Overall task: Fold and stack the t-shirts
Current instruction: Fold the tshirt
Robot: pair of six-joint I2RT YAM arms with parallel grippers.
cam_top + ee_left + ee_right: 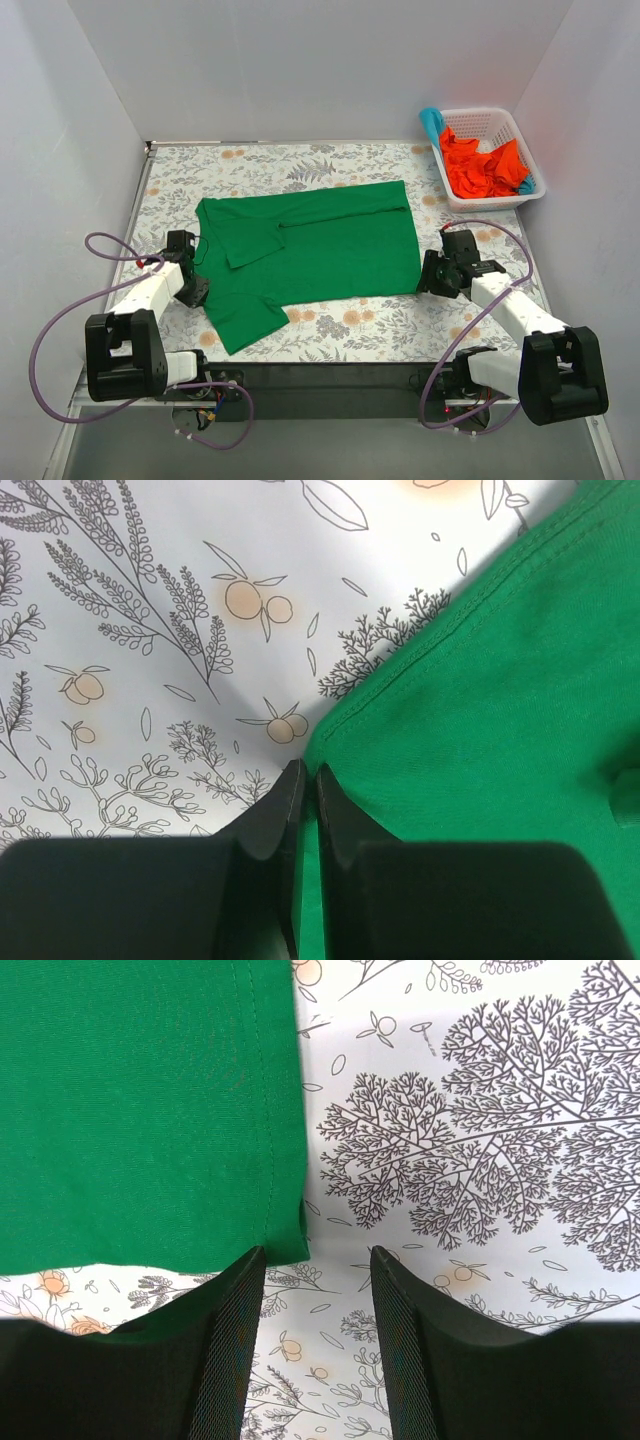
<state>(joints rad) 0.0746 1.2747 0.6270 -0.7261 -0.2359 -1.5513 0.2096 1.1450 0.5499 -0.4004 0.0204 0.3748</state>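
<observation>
From above, the green t-shirt (320, 245) is lying spread flat on the flowered desk (340, 165), with orange-red t-shirts (485, 165) sitting in the white basket (490, 122) at far right. Left wrist: the left claw (308, 780) is pinching the shirt's edge, closed tight. Right wrist: the right claw (318, 1270) is standing open at its hem corner.

You will find no readable text, label, brand or number in any view; the counter (330, 165) shows only printed leaves and fruit.
</observation>
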